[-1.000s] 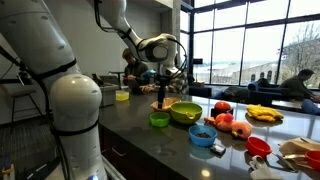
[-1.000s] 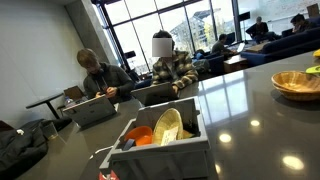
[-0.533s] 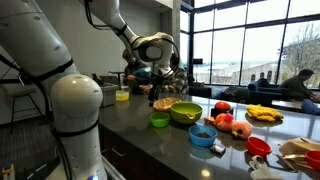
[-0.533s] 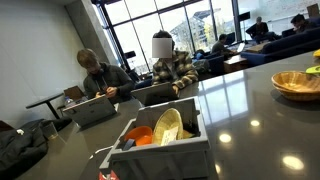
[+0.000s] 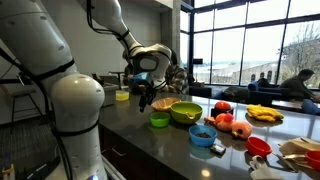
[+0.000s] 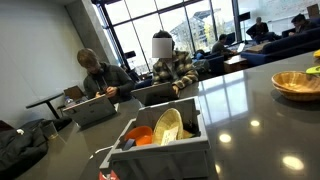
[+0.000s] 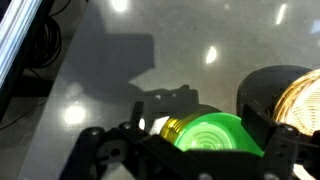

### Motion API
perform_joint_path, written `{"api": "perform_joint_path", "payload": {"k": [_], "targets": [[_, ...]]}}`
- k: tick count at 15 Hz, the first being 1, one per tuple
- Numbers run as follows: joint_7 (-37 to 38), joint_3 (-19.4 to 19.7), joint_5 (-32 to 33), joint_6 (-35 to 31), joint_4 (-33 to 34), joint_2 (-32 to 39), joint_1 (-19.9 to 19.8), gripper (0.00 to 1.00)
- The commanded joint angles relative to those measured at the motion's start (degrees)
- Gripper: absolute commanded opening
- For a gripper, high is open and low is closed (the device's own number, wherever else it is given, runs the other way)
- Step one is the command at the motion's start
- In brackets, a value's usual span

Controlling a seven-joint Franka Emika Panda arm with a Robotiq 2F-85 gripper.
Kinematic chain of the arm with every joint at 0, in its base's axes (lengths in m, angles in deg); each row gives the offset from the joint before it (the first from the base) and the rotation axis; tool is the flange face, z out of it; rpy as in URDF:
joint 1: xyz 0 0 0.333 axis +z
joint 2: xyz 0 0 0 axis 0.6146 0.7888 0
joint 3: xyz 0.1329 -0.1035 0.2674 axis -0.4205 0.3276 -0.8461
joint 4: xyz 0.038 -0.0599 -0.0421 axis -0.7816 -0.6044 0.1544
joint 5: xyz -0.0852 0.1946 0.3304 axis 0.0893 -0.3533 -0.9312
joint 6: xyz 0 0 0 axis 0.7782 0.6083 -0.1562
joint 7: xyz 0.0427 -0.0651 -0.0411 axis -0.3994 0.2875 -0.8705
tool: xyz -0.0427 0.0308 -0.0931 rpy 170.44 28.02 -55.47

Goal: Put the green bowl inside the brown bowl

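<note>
The green bowl (image 5: pixel 159 120) stands on the dark counter, in front of the larger lime bowl (image 5: pixel 185 112). The brown bowl (image 5: pixel 165 103) sits just behind it. It also shows as a tan woven-looking bowl in an exterior view (image 6: pixel 296 83) and at the right edge of the wrist view (image 7: pixel 300 100). My gripper (image 5: pixel 147 97) hangs above and slightly left of the green bowl. In the wrist view the gripper (image 7: pixel 198 138) is open, and the green bowl (image 7: pixel 215 135) shows between its spread fingers, below them. It holds nothing.
A blue bowl (image 5: pixel 202 135), a red bowl (image 5: pixel 258 146), fruit (image 5: pixel 228 122) and bananas (image 5: pixel 264 114) lie further along the counter. A yellow-green cup (image 5: pixel 122 95) stands behind. A grey bin of dishes (image 6: pixel 160 135) stands at the counter's near end. People sit at tables beyond.
My gripper has moved left and down, from over the brown bowl to above the green bowl. The bowls have not moved.
</note>
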Motion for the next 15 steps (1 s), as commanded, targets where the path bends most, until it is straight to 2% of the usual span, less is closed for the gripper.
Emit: {"api": "perform_joint_path", "payload": {"k": [1,6,9,11,15], "targets": [[-0.93,1.22,-3.84,-2.00,0.06,2.26,-0.22,1.00],[-1.67,3.50,-2.64,-3.28,0.11,3.20,-3.38,1.00],[-2.40,4.01,-2.51,-3.44,0.15,3.76,-3.94,1.00],[4.81,0.36,4.80,-5.05,0.15,6.07,-5.21,1.00],[14.98,-1.63,13.65,-4.94,0.08,9.04,-4.90,1.00]]}}
